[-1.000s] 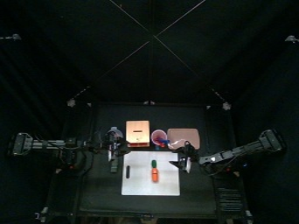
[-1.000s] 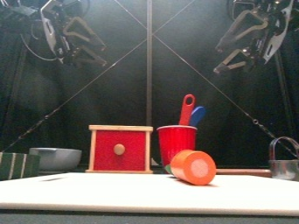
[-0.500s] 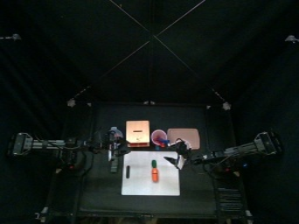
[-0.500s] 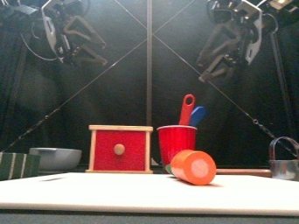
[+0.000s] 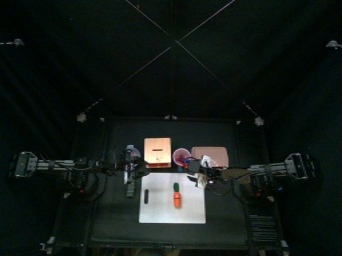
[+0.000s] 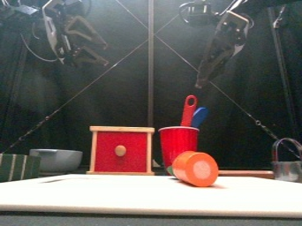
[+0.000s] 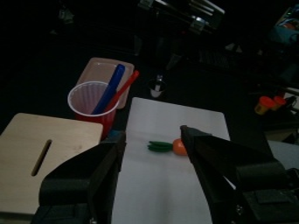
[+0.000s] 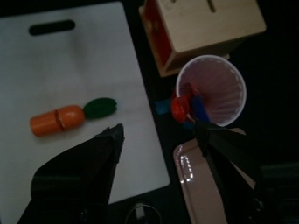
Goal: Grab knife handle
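Right pincer: we are seeing the right pincer (image 8: 158, 153) spread wide, its two black jaws gripping nothing, hanging above the table beside the red plastic cup (image 8: 218, 87).
Left pincer: the left pincer (image 7: 151, 144) is gaping too, empty, raised over the white rectangular cutting board (image 7: 163, 162).
Knife: we are not finding a knife handle for certain; one red and one blue utensil handle (image 6: 189, 109) are standing in the cup.
Carrot: one smooth orange carrot with a green top (image 8: 61, 119) is lying on the board.
Box: one red wooden box with a round knob (image 6: 122, 149) is sitting just beside the cup.
Bowl: one grey metal bowl (image 6: 56, 159) is resting left of the box.
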